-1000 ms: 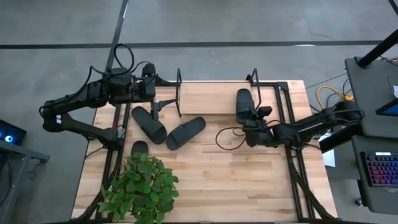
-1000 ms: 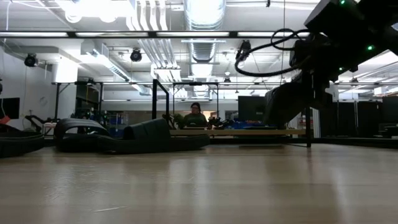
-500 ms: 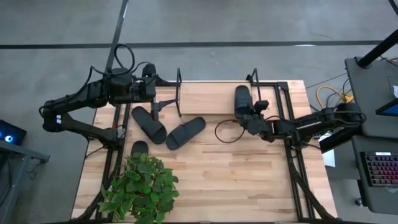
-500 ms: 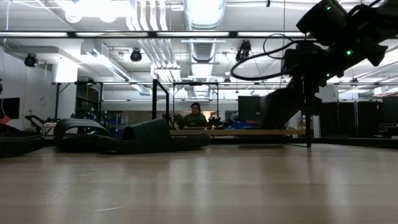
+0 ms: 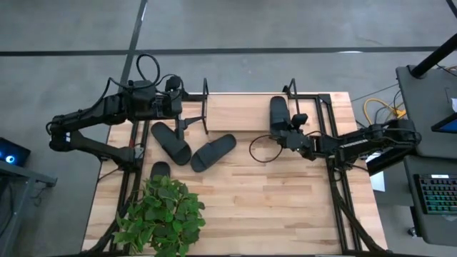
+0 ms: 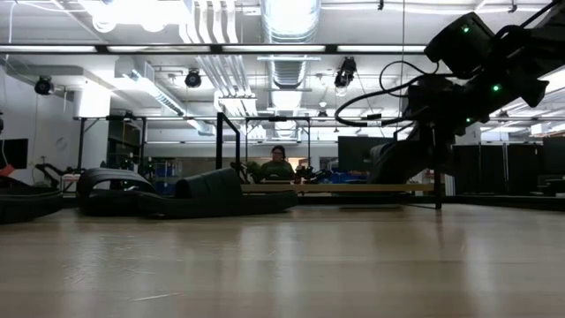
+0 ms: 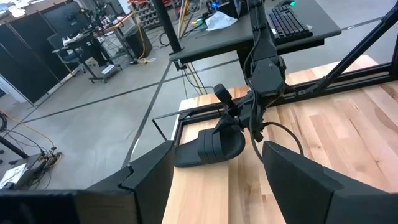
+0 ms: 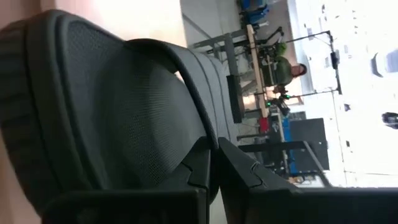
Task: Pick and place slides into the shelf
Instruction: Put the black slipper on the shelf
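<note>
A black slide (image 5: pixel 277 113) lies lengthwise on the right end of the shelf's pale board (image 5: pixel 239 113), next to the right side loop (image 5: pixel 291 91). My right gripper (image 5: pixel 288 133) is shut on its near end. In the low view this slide (image 6: pixel 397 163) slopes down toward the board (image 6: pixel 344 187). Two more slides (image 5: pixel 170 141) (image 5: pixel 213 151) lie sole-down on the table left of centre. Another slide (image 5: pixel 160 169) pokes out from under the plant. My left gripper (image 5: pixel 178 116) hovers open by the shelf's left loop (image 5: pixel 206 107), touching nothing. My right gripper pinches the edge of the slide's wide strap (image 8: pixel 200 134) between its two fingers (image 8: pixel 239 171). It comes nearly level from the table's near-right side, along the slide's length. The slide looks to rest on the shelf board; the exact footing is hidden.
A leafy green plant (image 5: pixel 163 214) fills the near left corner. Black arm-mount frames (image 5: pixel 335 178) run along both table sides. A loose cable loop (image 5: pixel 260 150) lies by the right arm. Bare wood (image 5: pixel 271 207) spreads across the near right. A person sits far behind (image 6: pixel 278 163).
My right gripper has carried the slide toward the far edge and slightly left, then lowered it. The slide, earlier tipped up steeply above the board, now lies lower and flatter at the shelf's right end. The gripper stays shut on it.
</note>
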You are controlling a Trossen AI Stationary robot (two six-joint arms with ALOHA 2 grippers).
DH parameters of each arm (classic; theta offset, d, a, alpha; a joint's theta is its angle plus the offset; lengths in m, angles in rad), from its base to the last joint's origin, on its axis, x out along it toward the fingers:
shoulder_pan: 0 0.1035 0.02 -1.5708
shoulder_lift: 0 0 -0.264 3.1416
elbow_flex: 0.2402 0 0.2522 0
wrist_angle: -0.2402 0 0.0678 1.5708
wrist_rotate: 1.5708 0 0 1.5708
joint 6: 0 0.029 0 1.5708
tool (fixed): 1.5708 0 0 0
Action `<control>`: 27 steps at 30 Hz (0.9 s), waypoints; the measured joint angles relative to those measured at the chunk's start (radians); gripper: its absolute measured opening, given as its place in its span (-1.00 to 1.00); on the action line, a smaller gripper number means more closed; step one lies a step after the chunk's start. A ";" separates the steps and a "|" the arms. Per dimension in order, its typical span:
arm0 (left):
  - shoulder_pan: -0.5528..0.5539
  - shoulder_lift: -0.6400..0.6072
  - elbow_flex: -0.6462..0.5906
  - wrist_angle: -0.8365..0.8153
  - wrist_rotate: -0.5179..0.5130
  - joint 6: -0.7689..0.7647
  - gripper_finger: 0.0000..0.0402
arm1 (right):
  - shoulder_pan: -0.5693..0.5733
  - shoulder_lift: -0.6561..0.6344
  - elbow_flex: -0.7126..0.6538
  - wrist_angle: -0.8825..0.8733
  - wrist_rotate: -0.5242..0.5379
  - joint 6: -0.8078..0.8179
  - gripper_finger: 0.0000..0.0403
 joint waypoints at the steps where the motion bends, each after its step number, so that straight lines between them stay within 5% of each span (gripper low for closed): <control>1: 0.000 0.000 0.000 0.000 0.000 0.000 0.14 | -0.007 0.000 -0.001 0.000 -0.011 0.000 -0.96; 27: 0.000 0.000 -0.011 0.005 -0.002 -0.002 0.14 | -0.049 0.000 0.003 -0.005 -0.038 0.082 -0.74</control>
